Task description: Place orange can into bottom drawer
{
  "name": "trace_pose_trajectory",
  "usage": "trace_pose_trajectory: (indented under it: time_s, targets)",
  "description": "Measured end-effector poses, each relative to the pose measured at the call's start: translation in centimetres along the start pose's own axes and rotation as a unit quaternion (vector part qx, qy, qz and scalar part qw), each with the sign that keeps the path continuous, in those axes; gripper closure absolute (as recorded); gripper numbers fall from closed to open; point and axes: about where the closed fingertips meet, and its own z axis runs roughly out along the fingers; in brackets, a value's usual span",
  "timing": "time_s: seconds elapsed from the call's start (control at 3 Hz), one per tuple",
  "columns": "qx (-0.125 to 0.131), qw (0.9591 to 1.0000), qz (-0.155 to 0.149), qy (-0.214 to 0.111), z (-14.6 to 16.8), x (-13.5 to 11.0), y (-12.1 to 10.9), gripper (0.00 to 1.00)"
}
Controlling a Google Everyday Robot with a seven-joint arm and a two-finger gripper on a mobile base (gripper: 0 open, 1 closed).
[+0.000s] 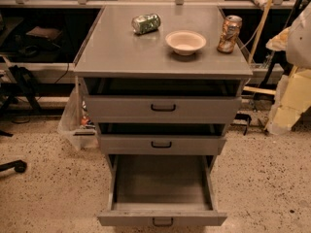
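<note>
The orange can stands upright at the back right of the grey cabinet top, right of a pale bowl. The bottom drawer is pulled far out toward me, and its inside looks empty. My gripper is in view. A pale bulky shape at the right edge is cut off by the frame, and it is part of my gripper.
A green-and-silver can lies on its side at the back of the top. The top drawer and middle drawer are each pulled out a little. A clear plastic bag sits left of the cabinet. The yellowish parts to its right are my gripper.
</note>
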Motion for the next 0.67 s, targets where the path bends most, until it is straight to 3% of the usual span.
trace_pose_trajectory:
  time_s: [0.33,0.67]
  targets:
    - [0.000,1.0000,0.000,0.000,0.0,0.0,0.0,0.00]
    - [0.009,0.9998,-0.010,-0.014,-0.3,-0.9,-1.8,0.00]
